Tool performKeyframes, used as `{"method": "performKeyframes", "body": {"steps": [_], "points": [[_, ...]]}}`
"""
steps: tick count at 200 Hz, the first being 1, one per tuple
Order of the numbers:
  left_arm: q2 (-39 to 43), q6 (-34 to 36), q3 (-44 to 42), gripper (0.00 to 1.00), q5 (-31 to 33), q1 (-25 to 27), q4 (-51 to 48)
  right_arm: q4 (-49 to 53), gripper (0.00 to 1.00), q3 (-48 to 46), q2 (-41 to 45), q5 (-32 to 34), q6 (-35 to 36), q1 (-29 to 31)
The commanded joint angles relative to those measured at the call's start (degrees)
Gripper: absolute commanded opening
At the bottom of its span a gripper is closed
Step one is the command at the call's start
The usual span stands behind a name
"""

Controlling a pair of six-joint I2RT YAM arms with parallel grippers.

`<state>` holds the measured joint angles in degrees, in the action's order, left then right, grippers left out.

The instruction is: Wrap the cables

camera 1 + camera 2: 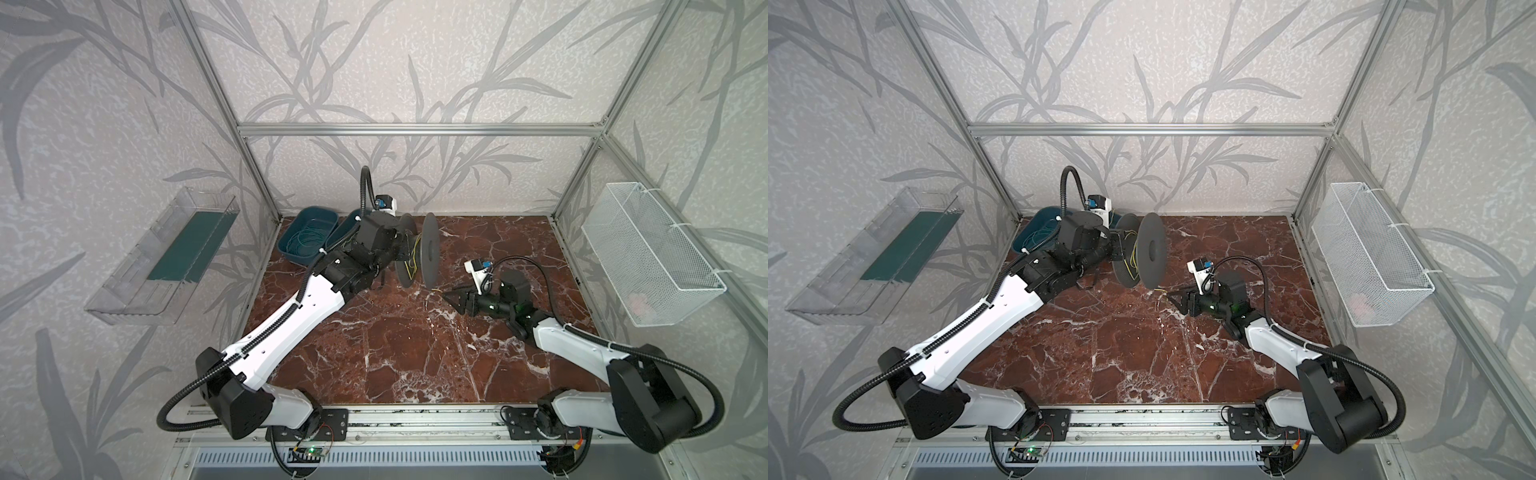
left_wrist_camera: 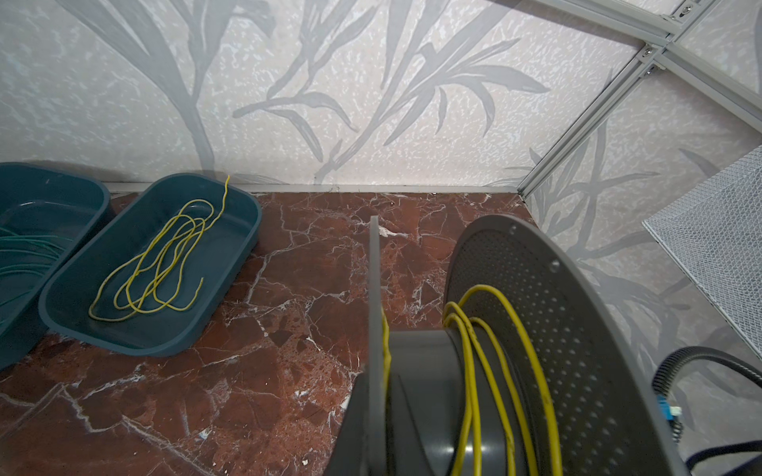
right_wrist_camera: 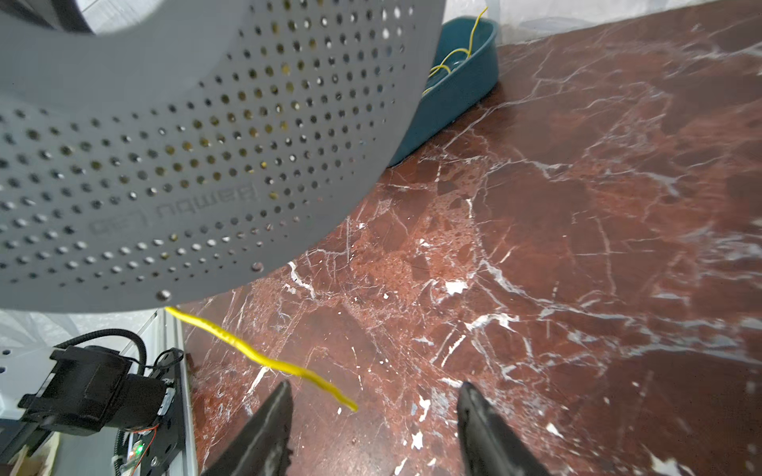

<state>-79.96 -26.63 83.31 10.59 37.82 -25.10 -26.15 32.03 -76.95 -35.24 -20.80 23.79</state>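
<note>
**At the spool: cable end hangs free**

At the spool's [image 1: 431, 249] flange nearest the left arm, the left gripper [image 1: 397, 249] is pinched shut on the disc. A yellow cable [image 2: 470, 371] loops round the hub. Its loose end pokes out below the opposite flange, between the right gripper's [image 3: 373, 389] spread fingers and untouched. Left of and behind the spool, more yellow strands [image 2: 156, 268] lie in a teal tray [image 2: 251, 230].

I'm seeing the spool [image 3: 206, 165] showing matt grey perforated plastic. The cables [image 3: 264, 360] are looking smooth and faintly glossy. The table [image 3: 577, 247] is gleaming like polished red-brown marble. The tray [image 2: 231, 251] is showing dull teal plastic, and the basket [image 1: 648, 249] is showing white wire mesh.
</note>
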Motion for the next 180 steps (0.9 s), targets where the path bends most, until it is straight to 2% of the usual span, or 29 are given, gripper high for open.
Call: {"method": "performKeyframes", "body": {"steps": [1,42,82,105,118,142,161,180], "points": [[2.9,-3.1,2.0,0.00,-0.5,-1.1,2.9,-5.3,0.58,2.3,-2.0,-2.9,-0.9,1.0],[3.3,-3.9,0.8,0.00,-1.5,-2.5,3.9,-4.9,0.44,1.5,-1.6,-3.1,-1.0,1.3],[3.1,-6.1,-0.1,0.00,-3.9,-3.5,5.3,-3.1,0.42,3.7,-3.8,-2.3,0.7,2.1],[3.0,-6.4,-0.3,0.00,-4.0,-3.6,5.3,-3.8,0.31,4.1,-4.1,-2.1,0.5,2.2],[3.0,-6.7,-0.6,0.00,-4.3,-3.7,5.5,-3.5,0.16,4.4,-3.9,-2.1,0.5,2.4],[2.9,-6.8,-1.2,0.00,-3.4,-3.8,5.7,-2.1,0.00,4.1,-2.1,-1.8,0.7,3.3],[2.9,-7.1,-1.8,0.00,-1.7,-4.1,6.6,0.5,0.00,2.7,1.2,1.4,0.9,5.2],[2.0,-8.0,-1.9,0.00,1.5,-4.6,7.6,3.6,0.00,0.7,5.5,8.9,0.5,10.1]]}}
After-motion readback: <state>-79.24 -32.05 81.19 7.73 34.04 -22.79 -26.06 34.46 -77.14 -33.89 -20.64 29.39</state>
